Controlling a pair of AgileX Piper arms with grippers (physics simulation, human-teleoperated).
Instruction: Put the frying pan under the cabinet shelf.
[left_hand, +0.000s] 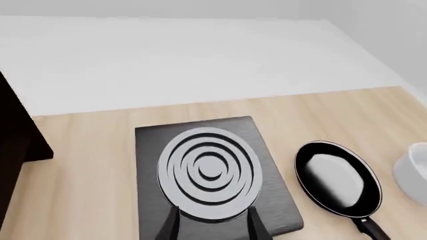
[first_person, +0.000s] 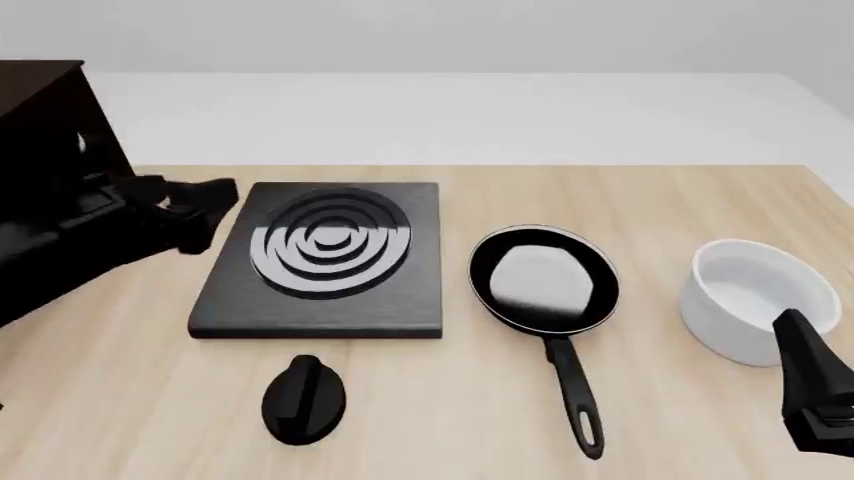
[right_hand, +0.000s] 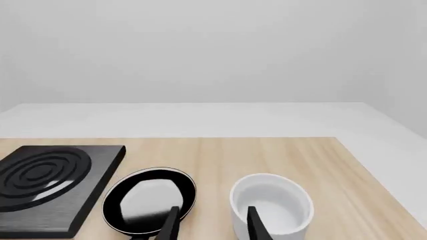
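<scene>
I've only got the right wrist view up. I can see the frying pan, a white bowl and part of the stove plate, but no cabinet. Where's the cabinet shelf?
Observer: The front view shows the cabinet shelf at the table's far left, on the other side of the stove plate from the frying pan.
Operator: My view cuts off the pan's handle. Which way does it point?
Observer: The handle points back toward the arms' side of the table, looped end nearest the edge.
Operator: And where's the left end effector?
Observer: The left end effector is by the stove plate's left edge, close to the cabinet shelf and well away from the pan.
</scene>
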